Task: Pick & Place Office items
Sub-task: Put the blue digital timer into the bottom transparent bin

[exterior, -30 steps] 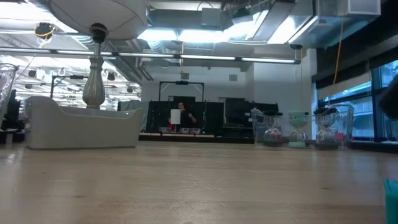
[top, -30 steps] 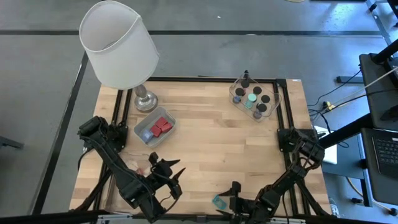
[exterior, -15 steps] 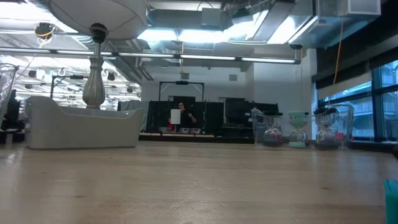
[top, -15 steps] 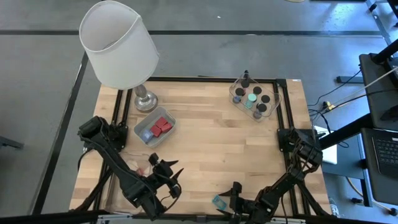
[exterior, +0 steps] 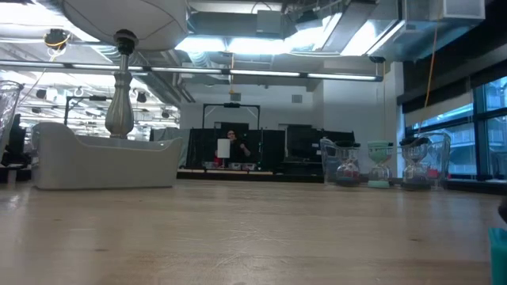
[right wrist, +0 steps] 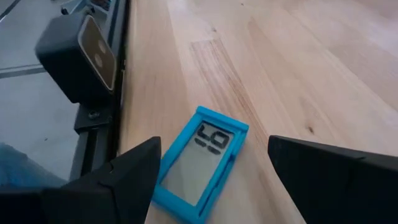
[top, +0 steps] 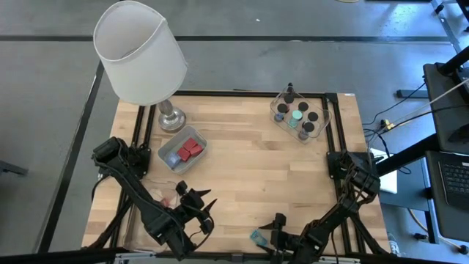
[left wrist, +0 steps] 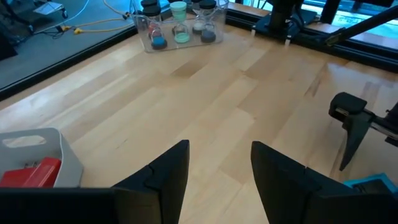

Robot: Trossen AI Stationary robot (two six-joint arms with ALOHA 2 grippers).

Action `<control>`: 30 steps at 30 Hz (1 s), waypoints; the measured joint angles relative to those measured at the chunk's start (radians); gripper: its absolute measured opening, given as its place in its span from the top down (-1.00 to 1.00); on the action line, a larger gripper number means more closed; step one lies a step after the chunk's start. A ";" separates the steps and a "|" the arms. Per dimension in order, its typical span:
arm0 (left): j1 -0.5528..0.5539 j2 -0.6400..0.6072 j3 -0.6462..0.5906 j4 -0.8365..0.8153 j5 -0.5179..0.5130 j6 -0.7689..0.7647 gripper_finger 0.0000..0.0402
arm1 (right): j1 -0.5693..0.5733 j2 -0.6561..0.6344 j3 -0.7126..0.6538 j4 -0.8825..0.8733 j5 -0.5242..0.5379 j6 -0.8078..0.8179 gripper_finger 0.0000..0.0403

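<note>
A small blue piece with a grey display (right wrist: 200, 165) lies flat near the table's near edge (top: 256, 237) and shows at the low view's right edge (exterior: 499, 247). My right gripper (right wrist: 214, 148) is open, with one finger on either side of the piece, just over it and apart from it. In the high view the right gripper (top: 277, 224) is at the near edge, right of centre. My left gripper (left wrist: 219, 163) is open over bare wood in the near part of the table, a little left of centre. Red blocks (top: 191, 148) lie in a grey tray and dark caps (top: 303, 108) in a clear one.
The white-shaded lamp (top: 139, 51) stands on its metal base (top: 171, 117) at the far-left. The tray with red blocks (top: 173, 155) sits left of centre, and the tray with caps (top: 323, 117) at the far-right corner. Bare wood lies between. A camera block (right wrist: 78, 56) sits beyond the near edge.
My right gripper has moved a little over the blue piece, and a dark part of it now shows at the low view's right edge. Nothing on the table has moved.
</note>
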 joint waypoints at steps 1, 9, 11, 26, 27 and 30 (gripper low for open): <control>0.000 0.000 0.000 0.000 0.000 0.000 0.16 | 0.000 0.006 0.001 0.004 0.001 0.012 -0.49; 0.000 0.000 0.000 0.000 0.000 0.000 0.16 | 0.001 0.059 0.007 0.045 0.006 0.100 -0.49; 0.000 0.000 0.000 0.000 0.001 0.000 0.16 | 0.001 0.059 0.007 0.045 0.005 0.091 -0.49; 0.000 0.000 0.000 0.004 0.001 0.000 0.16 | 0.008 0.062 0.036 0.075 -0.122 -0.183 -0.49; 0.000 0.000 0.001 0.005 0.001 0.000 0.16 | 0.011 0.064 0.041 0.071 -0.109 -0.194 -0.49; 0.000 0.000 0.001 0.006 0.001 0.001 0.16 | 0.006 0.065 0.053 0.061 -0.102 -0.205 -0.49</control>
